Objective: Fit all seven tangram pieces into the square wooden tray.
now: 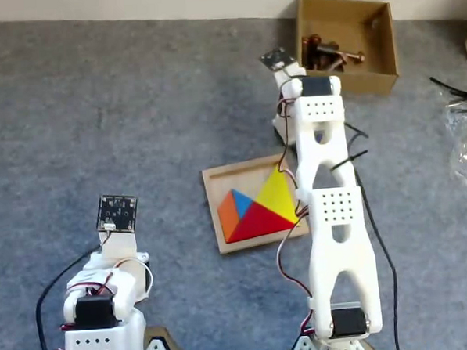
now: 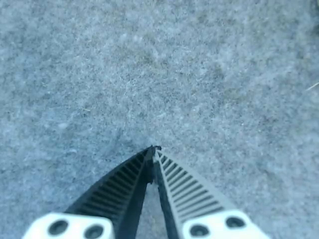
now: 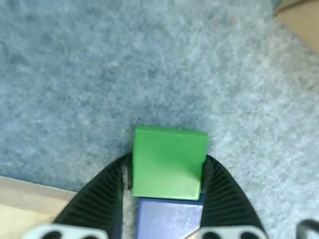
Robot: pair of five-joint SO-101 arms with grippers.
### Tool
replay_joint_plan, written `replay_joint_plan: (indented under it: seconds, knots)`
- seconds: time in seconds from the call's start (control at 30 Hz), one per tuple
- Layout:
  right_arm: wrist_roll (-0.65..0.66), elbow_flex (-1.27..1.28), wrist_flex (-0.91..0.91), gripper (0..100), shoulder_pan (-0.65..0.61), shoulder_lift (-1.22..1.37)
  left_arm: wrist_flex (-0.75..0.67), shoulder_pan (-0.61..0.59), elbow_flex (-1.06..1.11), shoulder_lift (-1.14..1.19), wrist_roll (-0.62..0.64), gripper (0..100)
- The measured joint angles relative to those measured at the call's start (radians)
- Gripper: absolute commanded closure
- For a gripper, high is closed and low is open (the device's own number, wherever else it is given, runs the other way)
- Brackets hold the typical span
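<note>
Grey carpet [image 1: 97,111] covers the table. The square wooden tray [image 1: 213,193] lies at its middle, holding an orange piece [image 1: 228,214], a blue piece [image 1: 241,201], a red piece [image 1: 259,219] and a yellow piece [image 1: 275,192] packed together. Beyond the tray, the right gripper [image 3: 167,159] clamps a green square [image 3: 169,162] over carpet, with a blue block [image 3: 167,219] touching it. The left gripper [image 2: 153,149] sits well apart with its fingers pressed together and nothing between them. A cardboard box [image 1: 384,49] stands at the far edge.
</note>
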Motion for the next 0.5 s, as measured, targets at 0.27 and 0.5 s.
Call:
replay_joint_plan:
  seconds: [0.27,0.5]
  knots:
    - [0.000,-0.089,0.077,95.0,-0.008,0.006,0.000,0.000,0.000,0.000,0.000,99]
    - [0.002,-0.126,0.121,95.0,-0.034,0.008,0.000,0.000,0.000,0.000,0.000,99]
